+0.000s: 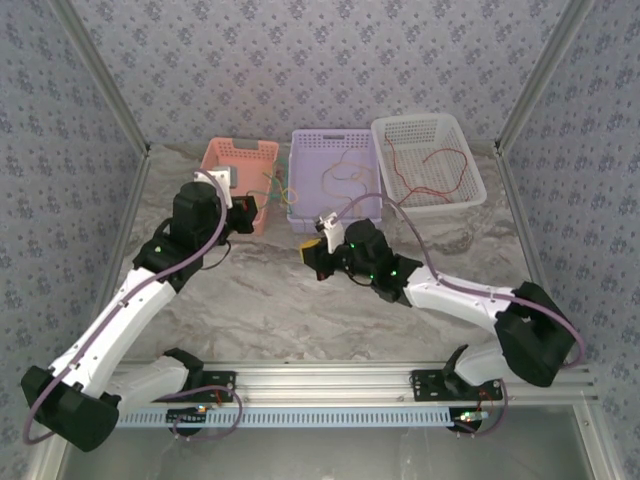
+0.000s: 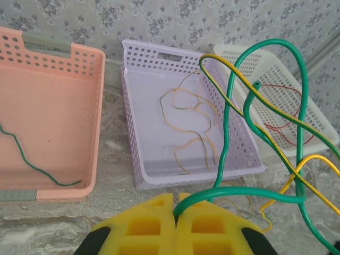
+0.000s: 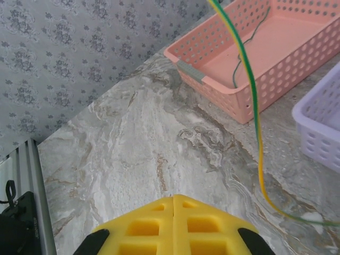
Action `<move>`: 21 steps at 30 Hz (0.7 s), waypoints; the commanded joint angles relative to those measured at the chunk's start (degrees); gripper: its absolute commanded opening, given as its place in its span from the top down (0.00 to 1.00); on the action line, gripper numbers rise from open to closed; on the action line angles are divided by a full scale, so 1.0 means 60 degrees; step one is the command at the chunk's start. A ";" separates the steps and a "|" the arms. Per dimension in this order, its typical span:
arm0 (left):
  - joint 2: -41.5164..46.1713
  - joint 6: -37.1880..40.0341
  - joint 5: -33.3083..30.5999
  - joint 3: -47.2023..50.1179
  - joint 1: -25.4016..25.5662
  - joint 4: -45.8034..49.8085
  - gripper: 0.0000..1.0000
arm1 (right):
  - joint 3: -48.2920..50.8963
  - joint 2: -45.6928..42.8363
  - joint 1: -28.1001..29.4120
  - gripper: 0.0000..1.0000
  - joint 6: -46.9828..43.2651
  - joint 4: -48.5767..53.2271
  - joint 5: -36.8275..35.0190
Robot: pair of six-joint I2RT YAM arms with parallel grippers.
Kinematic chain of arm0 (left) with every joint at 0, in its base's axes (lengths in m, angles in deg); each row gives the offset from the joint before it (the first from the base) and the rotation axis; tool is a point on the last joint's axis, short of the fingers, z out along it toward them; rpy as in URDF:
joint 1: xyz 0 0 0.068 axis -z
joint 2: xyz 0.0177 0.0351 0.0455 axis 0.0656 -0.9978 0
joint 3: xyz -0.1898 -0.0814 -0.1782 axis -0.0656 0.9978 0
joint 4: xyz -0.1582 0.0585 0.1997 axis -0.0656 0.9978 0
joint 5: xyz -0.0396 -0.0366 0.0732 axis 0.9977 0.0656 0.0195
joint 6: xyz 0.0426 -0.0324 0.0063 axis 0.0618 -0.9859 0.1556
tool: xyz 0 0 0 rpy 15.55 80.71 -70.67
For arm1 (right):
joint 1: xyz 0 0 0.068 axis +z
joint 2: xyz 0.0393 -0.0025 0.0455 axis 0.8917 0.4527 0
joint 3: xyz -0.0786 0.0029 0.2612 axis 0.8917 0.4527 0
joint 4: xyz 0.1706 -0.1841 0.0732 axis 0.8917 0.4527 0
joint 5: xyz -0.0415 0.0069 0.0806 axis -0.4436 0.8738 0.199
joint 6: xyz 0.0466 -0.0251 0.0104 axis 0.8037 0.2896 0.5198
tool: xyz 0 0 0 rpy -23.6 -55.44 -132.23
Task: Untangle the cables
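Left tool (image 2: 176,211) clamped on thin green cable (image 2: 225,138), which is tangled with a thin yellow cable (image 2: 312,156) just beside the lilac perforated plastic basket (image 2: 132,117).
Right tool (image 3: 174,201) sits clenched, seemingly empty; lifting green slowly should let yellow slide off.

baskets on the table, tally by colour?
Pink basket: 1
Purple basket: 1
White basket: 1
Total: 3
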 commanded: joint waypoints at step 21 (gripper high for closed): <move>-0.0325 0.0481 0.0692 -0.0453 -0.0113 0.0157 1.00 | -0.1584 0.1536 -0.0992 0.60 -0.3256 -0.1642 0.0940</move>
